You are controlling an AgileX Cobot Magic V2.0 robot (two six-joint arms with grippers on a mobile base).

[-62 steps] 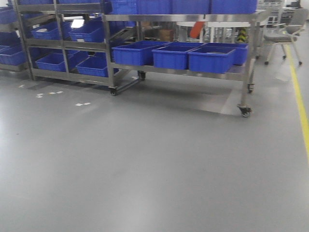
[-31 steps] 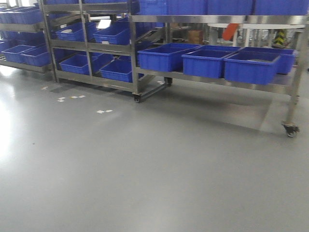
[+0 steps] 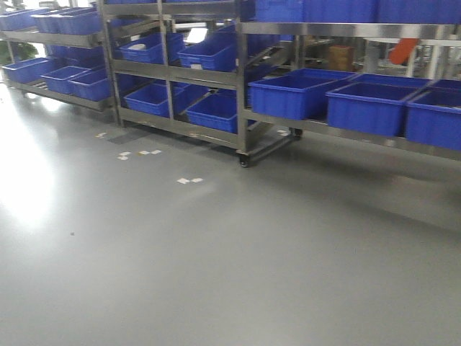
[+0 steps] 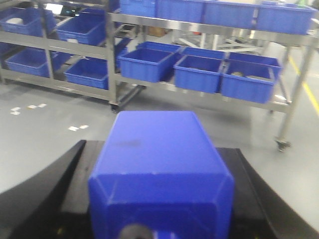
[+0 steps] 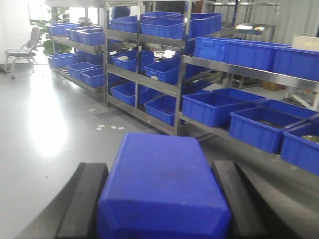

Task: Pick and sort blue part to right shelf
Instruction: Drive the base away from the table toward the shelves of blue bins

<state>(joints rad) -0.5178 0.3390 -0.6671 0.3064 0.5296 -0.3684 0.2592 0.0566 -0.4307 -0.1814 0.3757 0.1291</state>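
Observation:
In the left wrist view a blue part, a smooth box-shaped block, fills the space between the black fingers of my left gripper, which is shut on it. My right gripper is likewise shut on a second blue part, its black fingers flanking the block. Neither gripper nor part shows in the front view. There, the steel shelf on the right carries large blue bins.
A steel rack of tilted blue bins stands left of that shelf, on castors. Another rack of bins runs along the far left. White floor markers lie on the grey floor. A chair stands far left in the right wrist view.
The front view has swung left: racks and bins slid rightward in frame, the right shelf's castor leg and yellow floor line left view, and the far-left rack came further into view.

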